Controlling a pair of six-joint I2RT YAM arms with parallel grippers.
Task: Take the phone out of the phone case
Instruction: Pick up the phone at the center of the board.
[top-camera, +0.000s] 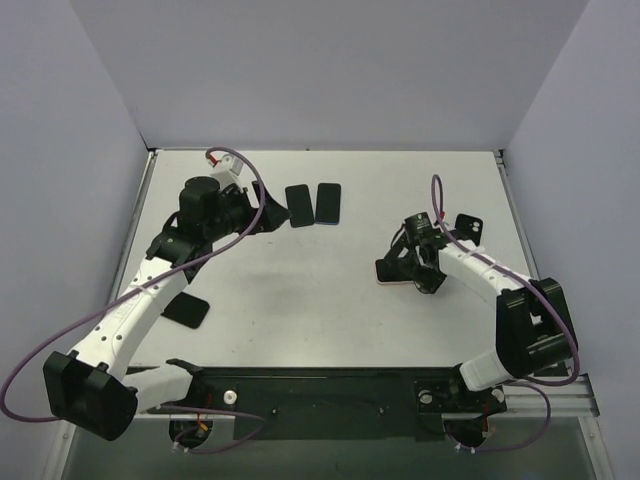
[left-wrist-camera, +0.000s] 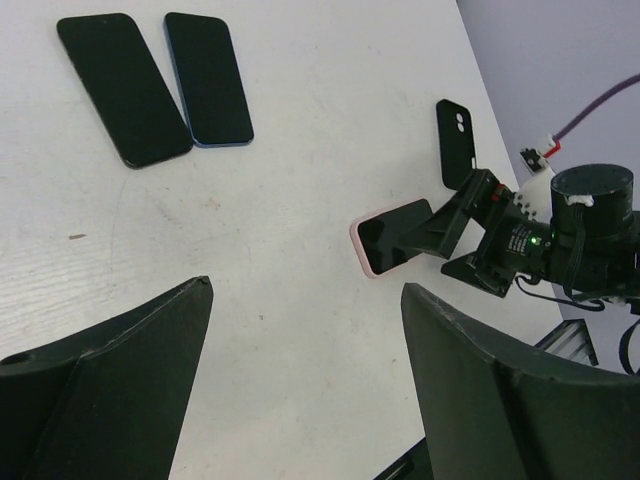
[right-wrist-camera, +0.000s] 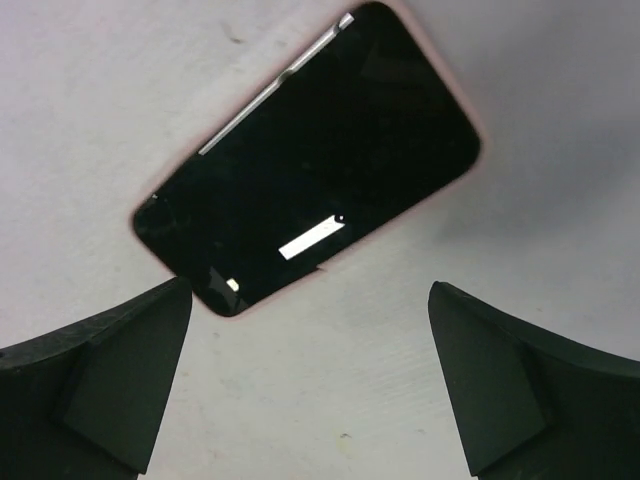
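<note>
The phone (right-wrist-camera: 305, 160), black screen up, lies flat on the table in a pink phone case (right-wrist-camera: 462, 178) whose rim shows around it. In the top view the pink-cased phone (top-camera: 384, 272) is right of centre, and the left wrist view has the same phone (left-wrist-camera: 385, 242). My right gripper (right-wrist-camera: 310, 380) hovers just beside it, jaws wide open and empty; the right gripper (top-camera: 405, 268) partly covers it from above. My left gripper (left-wrist-camera: 305, 380) is open and empty over bare table at the far left; the left gripper (top-camera: 262, 212) points toward two bare phones.
Two dark bare phones (top-camera: 298, 205) (top-camera: 328, 202) lie side by side at the back centre. An empty black case (top-camera: 467, 225) sits behind the right gripper, and the left wrist view shows this black case (left-wrist-camera: 455, 145). Another flat black piece (top-camera: 185, 310) lies beside the left arm.
</note>
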